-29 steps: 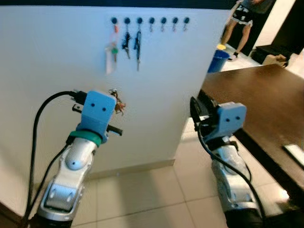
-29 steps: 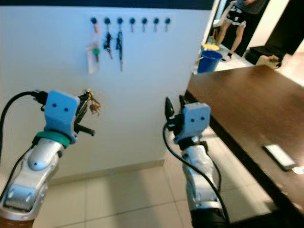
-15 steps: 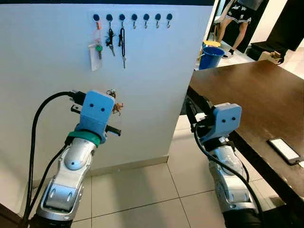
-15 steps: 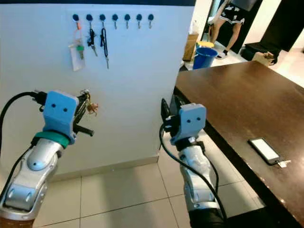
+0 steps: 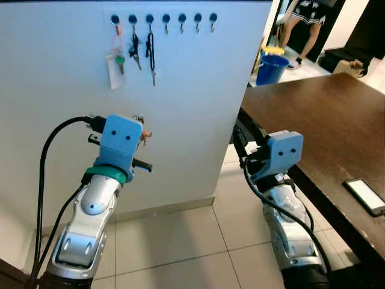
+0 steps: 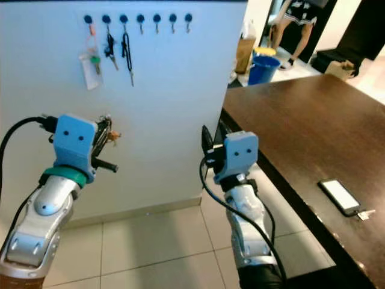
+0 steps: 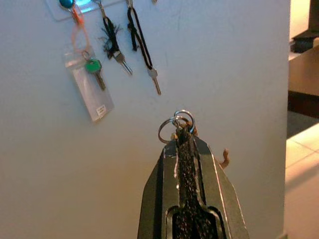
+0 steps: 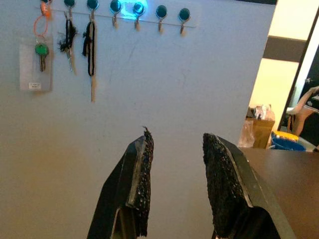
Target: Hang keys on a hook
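My left gripper (image 5: 139, 128) is shut on a bunch of keys (image 7: 176, 125); their silver rings and a brown tag stick out past the fingertips. It is held up in front of the white wall, well below a row of round-headed hooks (image 5: 165, 19). The three leftmost hooks carry a green key with a clear tag (image 5: 114, 60), a dark key bunch (image 5: 135, 49) and a key on a black loop (image 5: 150, 53). The hooks to the right (image 8: 160, 12) are bare. My right gripper (image 8: 174, 147) is open and empty, raised near the wall's corner.
A dark wooden table (image 5: 325, 120) stands at my right with a phone (image 5: 366, 196) near its edge. Beyond the wall's corner are a blue bucket (image 5: 268, 68) and a person's legs (image 5: 304, 30). Below is tiled floor (image 5: 180, 241).
The view has shifted slightly, with the wall and hooks sliding left in the picture. Both arms keep the same pose, and the keys stay held in my left gripper.
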